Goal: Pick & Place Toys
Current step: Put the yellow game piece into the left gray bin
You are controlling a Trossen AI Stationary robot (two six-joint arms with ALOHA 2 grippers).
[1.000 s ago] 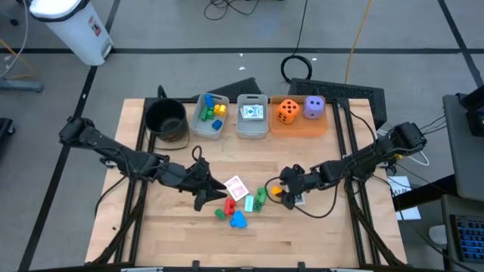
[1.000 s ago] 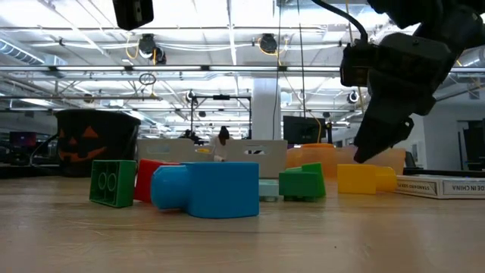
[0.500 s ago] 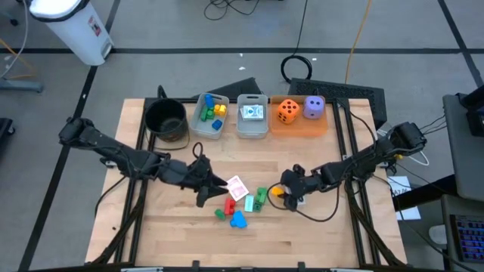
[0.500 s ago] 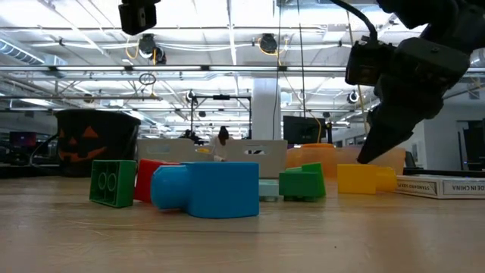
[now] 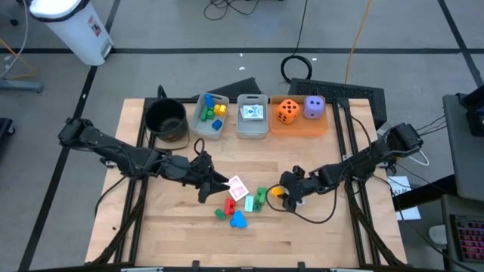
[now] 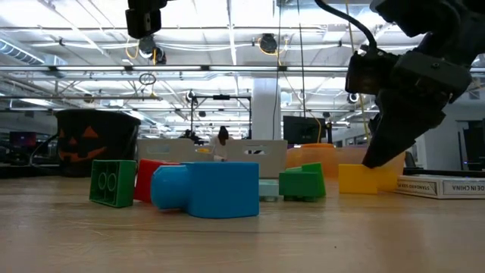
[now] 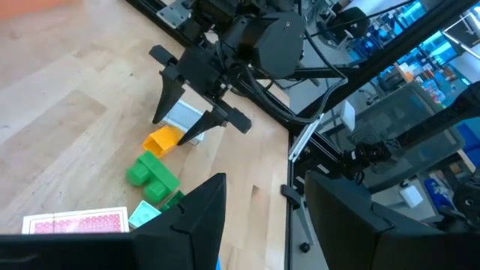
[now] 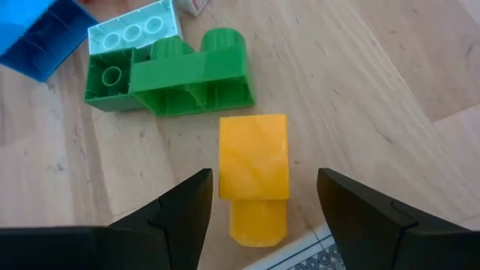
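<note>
- Yellow block (image 8: 253, 171) lies flat on the wooden table (image 5: 174, 234), just beside the green block (image 8: 176, 81) and between the two dark fingers (image 8: 178, 211) of the right gripper (image 5: 285, 194).
- Those right fingers stand apart on either side of the yellow block and do not yet close on it; nothing is held.
- Around the green block lie a pale mint block (image 8: 135, 31), a blue block (image 5: 238, 220), a red block (image 5: 229, 205) and a playing card (image 5: 237, 187).
- Left gripper (image 5: 209, 183) hovers on the far side of the card from the yellow block, fingers parted and empty.
- Well beyond the green block, at the table's back edge, stand the black pot (image 5: 166, 119), two clear bins (image 5: 210, 115) and the orange tray (image 5: 299, 125) with an orange die (image 5: 287, 111) and a purple die (image 5: 314, 107).
</note>
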